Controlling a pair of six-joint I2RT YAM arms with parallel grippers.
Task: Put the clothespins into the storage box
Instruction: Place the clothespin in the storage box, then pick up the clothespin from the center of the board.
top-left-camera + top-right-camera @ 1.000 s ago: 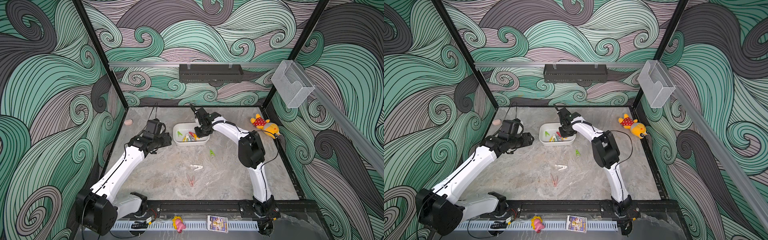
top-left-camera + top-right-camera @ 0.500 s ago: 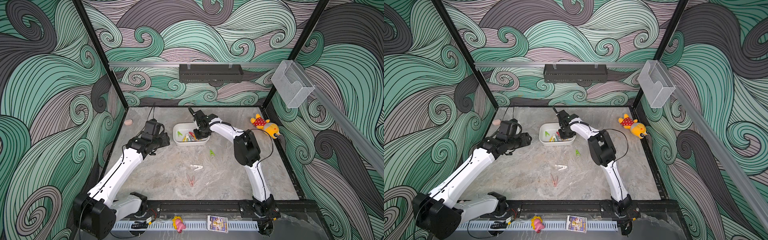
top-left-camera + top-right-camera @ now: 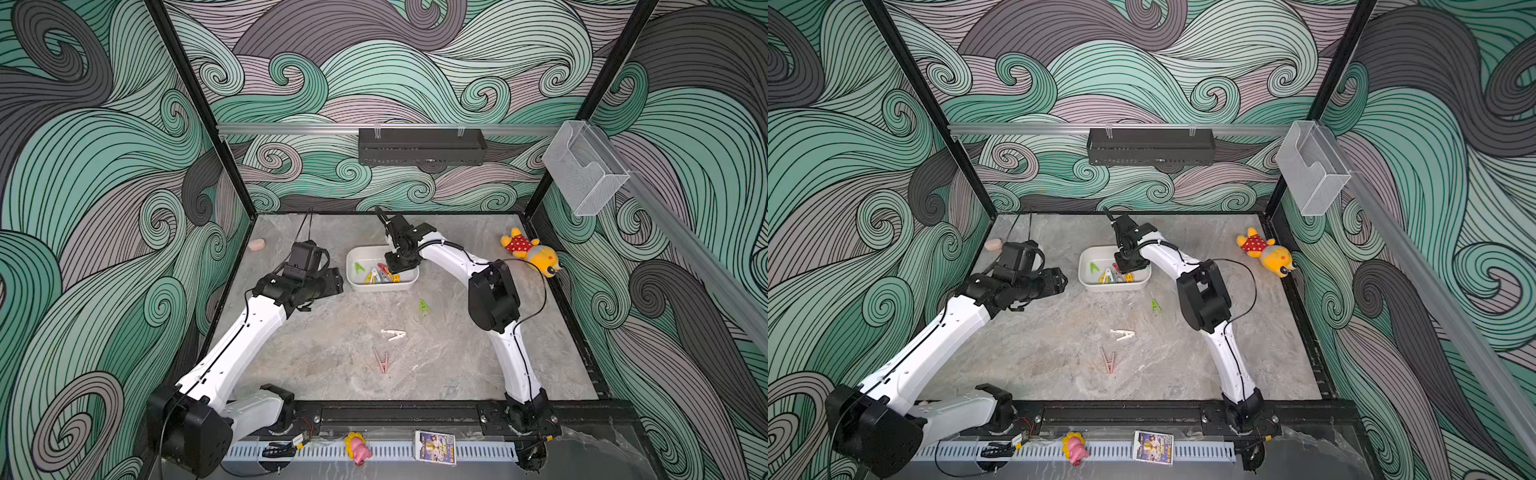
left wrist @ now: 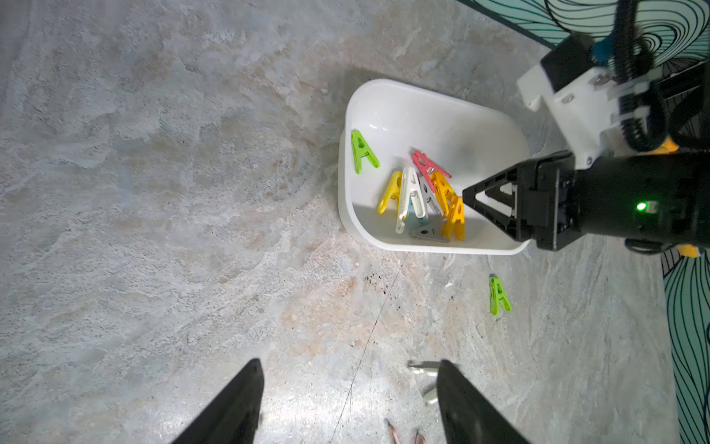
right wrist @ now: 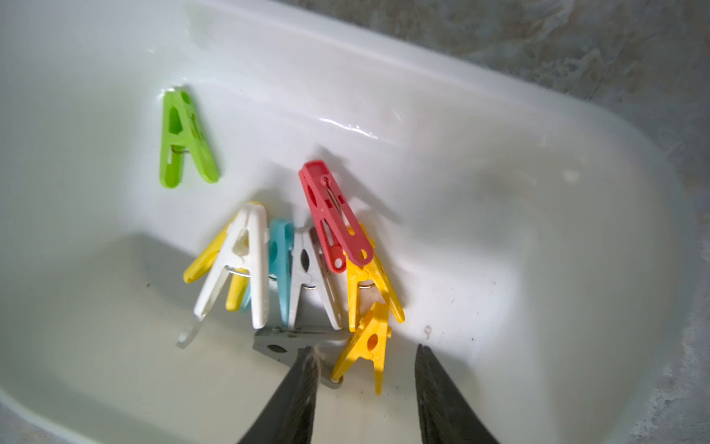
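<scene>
Top views, storage box (image 3: 382, 286): it sits on the desk (image 3: 316, 340) toward the back, between the two arms, so either arm can reach it.
Top views, right gripper (image 3: 401, 266): it points down into the box, low over the heap of clothespins (image 3: 382, 275). I judge it is low enough that a dropped peg would not bounce out.
Top views, left gripper (image 3: 335, 281): it hangs just beside the box over bare desk, out of the other arm's way.
Top views, loose pegs: the green clothespin (image 3: 423, 306) lies near the box. The white clothespin (image 3: 393, 333) and the pink clothespin (image 3: 381, 360) lie nearer the front. Those three are left to collect.
Left wrist, left gripper: the jaws are wide apart with nothing between them. The white clothespin shows beside one finger and is likely the next target.
Right wrist, right gripper: the jaws are partly apart and pinch nothing.
Right wrist, yellow clothespin (image 5: 365, 346): it lies on the box floor under the gap, beside a grey clothespin (image 5: 280, 340).
Right wrist, heap: the pegs are bunched at the foot of the box wall.
</scene>
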